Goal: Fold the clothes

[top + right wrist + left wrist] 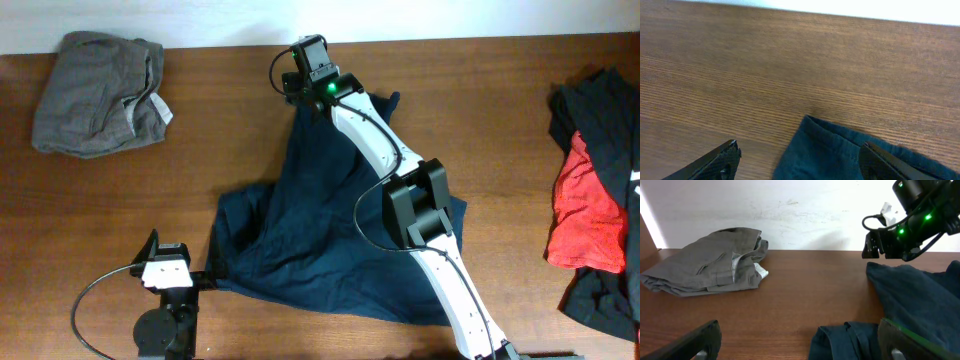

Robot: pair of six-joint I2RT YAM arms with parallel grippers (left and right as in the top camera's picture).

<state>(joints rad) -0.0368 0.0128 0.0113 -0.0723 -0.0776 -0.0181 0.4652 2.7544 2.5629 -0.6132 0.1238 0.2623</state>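
Right hand (pixel 800 150) reads as released on my feed: its two fingers (pixel 715 162) stand wide apart with nothing clamped between them. One corner of the dark navy garment (pixel 830 152) lies flat on the tabletop (pixel 765 60) in the gap between the fingers. I cannot tell whether either finger touches the cloth. From overhead I see this hand at the far side of the tabletop, over the top end of the navy garment, with its white arm (pixel 375 140) reaching across the fabric.

Left hand (pixel 800 342) is also released, fingers spread fully and holding nothing. It is raised above the tabletop at the near side, just beside the left edge of the navy garment, and a rumpled fold of that cloth shows between its fingers in the left wrist view.

The navy garment lies spread and wrinkled across the middle of the tabletop, narrow at the far end and wide toward me. A grey-olive garment (pixel 95 95) sits bunched at the far left corner, well apart from both hands. At the right edge lies a heap of red cloth (pixel 590 215) with black cloth (pixel 600 110) around it, partly out of view.
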